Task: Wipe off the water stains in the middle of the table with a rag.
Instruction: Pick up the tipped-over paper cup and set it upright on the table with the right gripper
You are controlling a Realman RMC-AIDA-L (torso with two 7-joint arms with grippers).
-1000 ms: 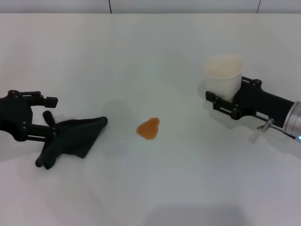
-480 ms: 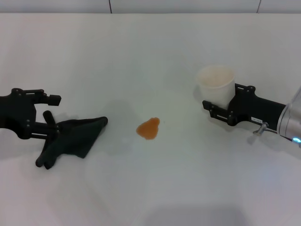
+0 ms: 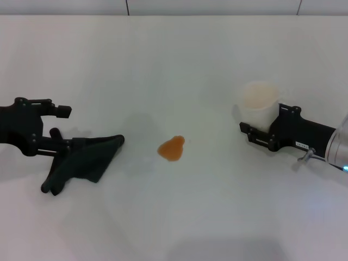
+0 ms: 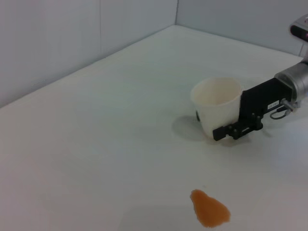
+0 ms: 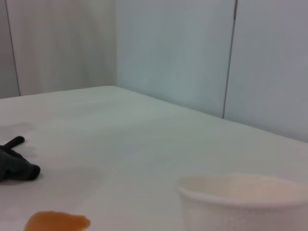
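Rag (image 3: 81, 162) lies crumpled at the table's (image 3: 174, 54) left side, the left gripper (image 3: 57, 130) spread open above it, water stains (image 3: 172, 148) an amber blot mid-table well apart from it, right gripper (image 3: 260, 130) farther right clasping a white paper cup (image 3: 261, 103).

My left wrist cam: orange water stains (image 4: 209, 208) on the white bench (image 4: 96, 144). Beyond them, my right gripper (image 4: 217, 126) has its fingers (image 4: 230, 131) around an upright paper cup (image 4: 216, 106).
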